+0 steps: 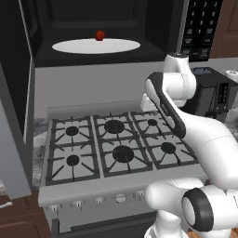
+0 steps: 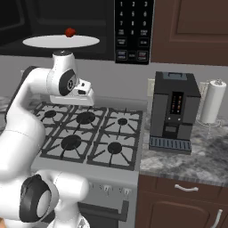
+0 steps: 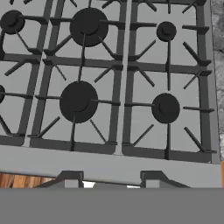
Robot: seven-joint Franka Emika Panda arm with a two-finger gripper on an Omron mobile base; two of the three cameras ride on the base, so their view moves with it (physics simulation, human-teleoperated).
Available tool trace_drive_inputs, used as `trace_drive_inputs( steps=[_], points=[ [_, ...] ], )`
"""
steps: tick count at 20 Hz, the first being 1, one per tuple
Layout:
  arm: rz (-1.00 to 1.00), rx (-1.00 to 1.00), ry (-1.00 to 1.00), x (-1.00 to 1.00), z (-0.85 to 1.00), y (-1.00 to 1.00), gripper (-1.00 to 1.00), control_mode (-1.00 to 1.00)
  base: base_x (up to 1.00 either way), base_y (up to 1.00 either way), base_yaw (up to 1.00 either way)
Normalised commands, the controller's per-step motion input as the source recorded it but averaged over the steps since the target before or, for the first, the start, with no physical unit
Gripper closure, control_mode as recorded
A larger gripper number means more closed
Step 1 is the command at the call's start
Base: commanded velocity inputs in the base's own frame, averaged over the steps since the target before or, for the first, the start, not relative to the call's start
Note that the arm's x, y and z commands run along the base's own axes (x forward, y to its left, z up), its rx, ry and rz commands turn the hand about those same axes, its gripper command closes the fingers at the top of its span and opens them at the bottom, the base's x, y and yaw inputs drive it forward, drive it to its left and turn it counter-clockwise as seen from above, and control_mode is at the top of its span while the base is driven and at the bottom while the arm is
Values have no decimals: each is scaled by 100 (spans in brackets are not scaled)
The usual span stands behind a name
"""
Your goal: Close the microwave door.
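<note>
The microwave [image 1: 153, 28] hangs above the stove with its cavity exposed, and a white turntable [image 1: 95, 45] inside carries a small red item [image 1: 100, 35]. Its keypad strip [image 2: 133, 29] sits on the right. The microwave door [image 1: 14, 139] is swung wide open on the left, seen nearly edge-on as a dark panel with a grey edge. My gripper [image 3: 111, 179] hovers over the stove's front edge, right of centre, well right of the door and below the cavity. It points down, open, with nothing between its fingertips [image 3: 72, 177]. The white hand [image 2: 83, 93] hangs from the bent wrist.
A gas stove [image 1: 116, 139] with several burners lies under the hand. A black coffee machine [image 2: 173, 111] and a paper towel roll [image 2: 211, 100] stand on the granite counter [image 2: 200, 156] to the right. Wooden cabinets [image 2: 191, 26] are beside the microwave.
</note>
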Motion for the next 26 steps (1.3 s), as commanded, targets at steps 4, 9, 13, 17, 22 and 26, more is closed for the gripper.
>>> trace_drive_inputs(
  steps=[4,9,13,17,22,26],
  points=[
    [1,0,-16,-44,7,10,-100,-100,0,0,0],
    [-1,0,-56,-100,62,28,-100,-100,0,0,0],
    [-5,-2,-53,-100,73,31,-100,-100,0,0,0],
    [-11,-12,-41,-100,81,62,-100,-100,0,0,0],
    [-1,-10,-26,-89,66,32,-100,-100,0,0,0],
    [5,-10,-7,-87,28,42,-100,-100,0,0,0]
  ],
)
